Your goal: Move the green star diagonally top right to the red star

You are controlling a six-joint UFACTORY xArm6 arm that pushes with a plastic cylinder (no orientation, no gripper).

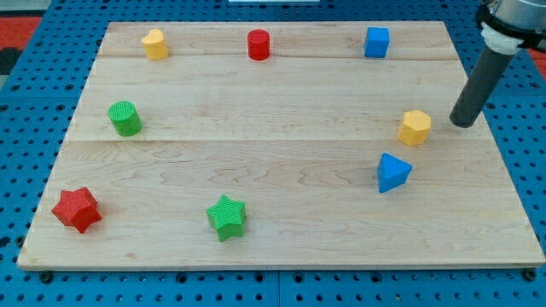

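Observation:
The green star [226, 217] lies near the view's bottom, left of the middle of the wooden board [281, 102]. The red star [77, 210] lies at the bottom left, well to the left of the green star and about level with it. My tip [462, 124] rests on the board near its right edge, far from both stars, just right of a yellow hexagonal block [415, 128].
A blue triangular block [392, 172] lies below the yellow hexagonal block. A green cylinder [125, 118] stands at the left. Along the top stand a yellow block [154, 43], a red cylinder [258, 44] and a blue cube [376, 42]. Blue pegboard surrounds the board.

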